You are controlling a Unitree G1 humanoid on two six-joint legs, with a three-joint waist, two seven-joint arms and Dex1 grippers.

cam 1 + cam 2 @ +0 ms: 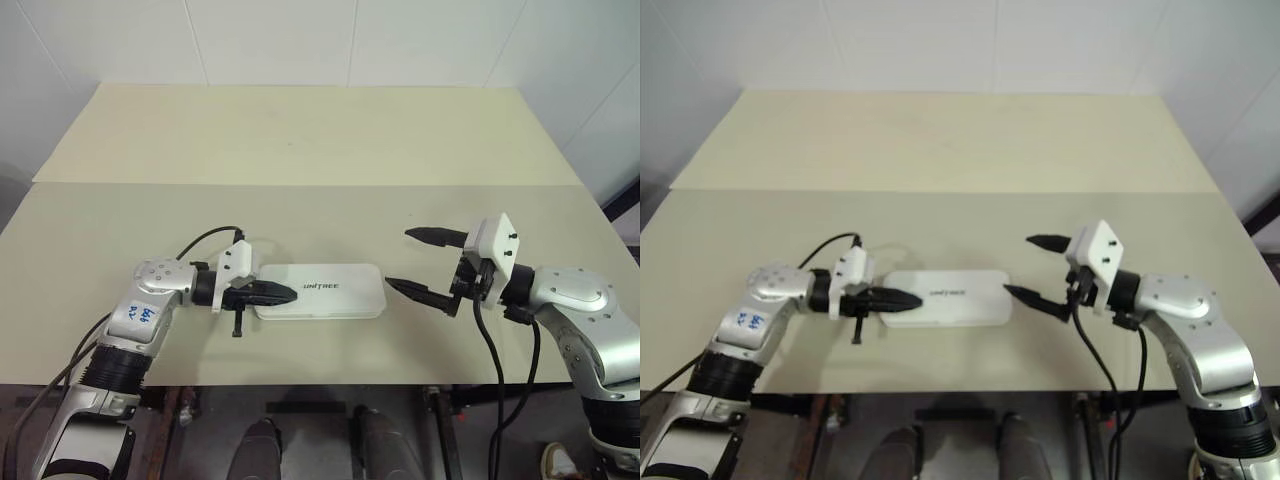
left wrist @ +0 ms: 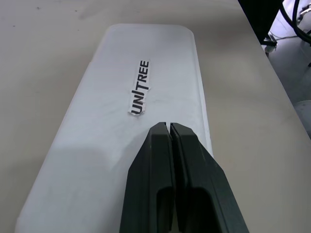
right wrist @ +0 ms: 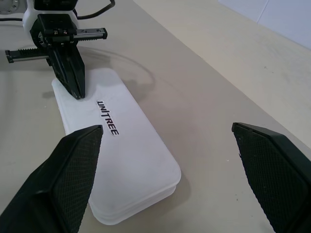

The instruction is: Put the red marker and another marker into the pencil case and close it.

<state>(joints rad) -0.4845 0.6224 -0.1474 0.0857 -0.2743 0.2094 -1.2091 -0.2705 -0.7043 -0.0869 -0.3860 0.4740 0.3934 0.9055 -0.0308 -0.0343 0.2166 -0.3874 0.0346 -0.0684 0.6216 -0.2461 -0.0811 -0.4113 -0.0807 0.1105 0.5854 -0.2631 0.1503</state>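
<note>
Pencil case: You are looking at one white hard plastic pencil case lying flat near the front edge of the table, between your two arms. Its lid is down, with "UNITREE" in dark letters facing up, so whatever is inside is hidden from you.

Markers: With the lid shut, you cannot tell from these views whether the markers lie inside.

Left gripper: Your left gripper has its two black fingers pressed together, with nothing between them. The tips sit over the lid at the case's left end, near the lettering. The left wrist view places them right at the lid surface, though you cannot be sure that they touch it.

Right gripper: Your right gripper stands spread wide and holds nothing. It hovers just off the case's right end, apart from it. One finger points in low toward the case, the other is higher and farther back.

Surroundings: The cream tabletop is made of two panels with a seam running across it. Pale wall panels rise behind it. A black cable loops from your left wrist over the table beside the case.

In the way: Nothing lies between your right gripper and the case.

Count: One case, two grippers, one table.
</note>
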